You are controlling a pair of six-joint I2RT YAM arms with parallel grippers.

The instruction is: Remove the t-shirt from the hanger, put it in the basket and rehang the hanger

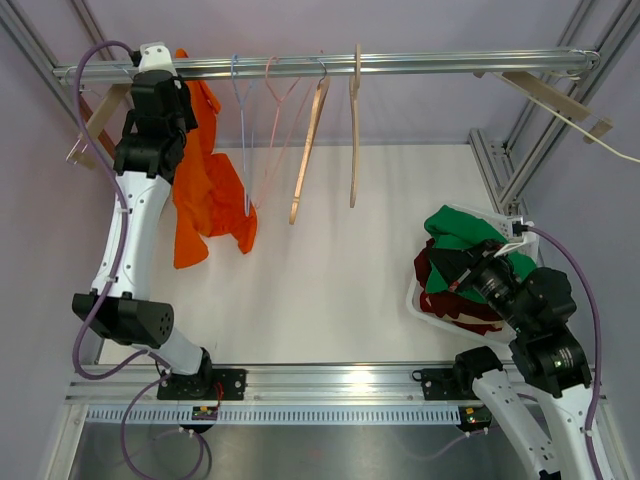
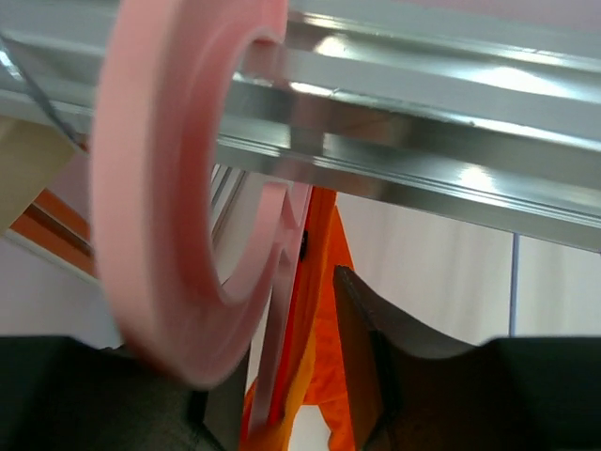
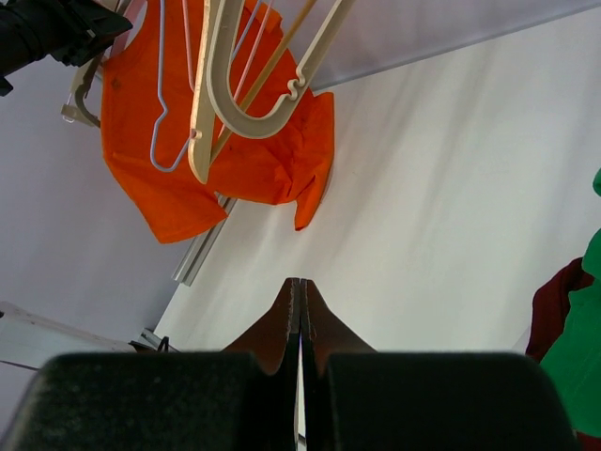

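The orange t-shirt (image 1: 205, 195) hangs from a pink hanger at the left end of the metal rail (image 1: 350, 65). My left gripper (image 1: 165, 95) is raised to the rail at the hanger's top. In the left wrist view the pink hook (image 2: 160, 188) loops over the rail (image 2: 423, 169), very close. The hanger's neck and the orange cloth (image 2: 324, 310) run down between the jaws of my left gripper (image 2: 282, 376), which stand apart. My right gripper (image 3: 300, 310) is shut and empty, low at the right (image 1: 450, 268). The shirt also shows in the right wrist view (image 3: 169, 160).
Several empty hangers hang on the rail right of the shirt: a wire one (image 1: 243, 130), a pink one (image 1: 275, 110) and two wooden ones (image 1: 310, 150). A white basket (image 1: 415, 300) of green and maroon clothes sits under my right arm. Frame posts stand at both sides.
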